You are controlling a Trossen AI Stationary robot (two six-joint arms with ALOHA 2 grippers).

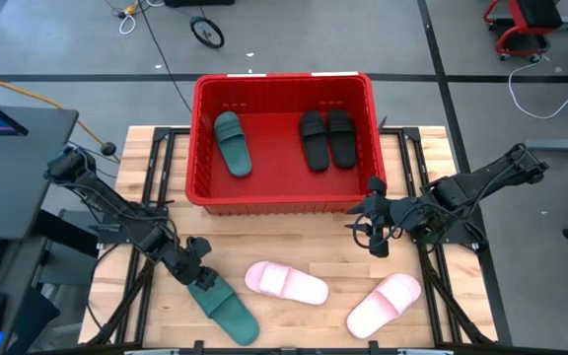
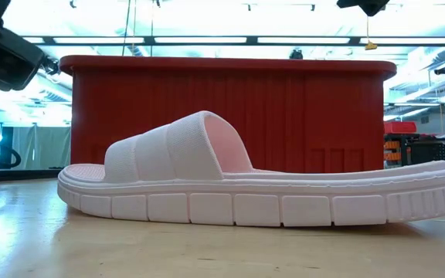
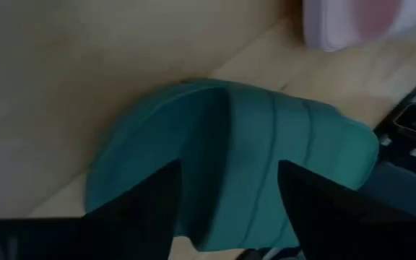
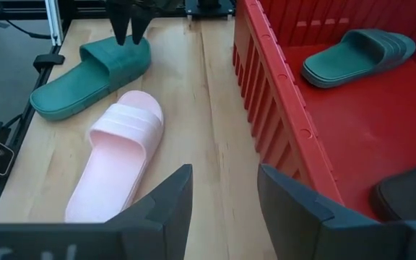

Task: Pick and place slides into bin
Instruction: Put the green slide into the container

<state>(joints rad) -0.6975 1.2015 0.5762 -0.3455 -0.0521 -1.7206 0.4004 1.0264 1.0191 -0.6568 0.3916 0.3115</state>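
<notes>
A dark green slide [image 1: 223, 308] lies sole-down at the table's near left. My left gripper [image 1: 202, 276] is open and slants down over its strap end [image 3: 266, 159], one finger on each side of the strap. Two pale pink slides [image 1: 286, 283] [image 1: 384, 304] lie sole-down toward the near edge. The red bin [image 1: 284, 79] at the far middle holds another green slide [image 1: 233, 143] and two black slides [image 1: 313, 139] [image 1: 340, 136]. My right gripper [image 1: 375, 225] hangs open above the table by the bin's near right corner, with nothing between its fingers. My left gripper's fingers [image 3: 150, 209] come slanting down from the table's left and stand astride the green slide's strap [image 4: 121, 54], across the slide. I cannot tell whether they touch it. The slide lies flat on the table.
The bin's near wall [image 1: 274, 202] stands between both grippers and the bin's inside. Black frame rails [image 1: 146, 212] run along the table's left and right sides. Bare wood lies between the bin and the pink slides.
</notes>
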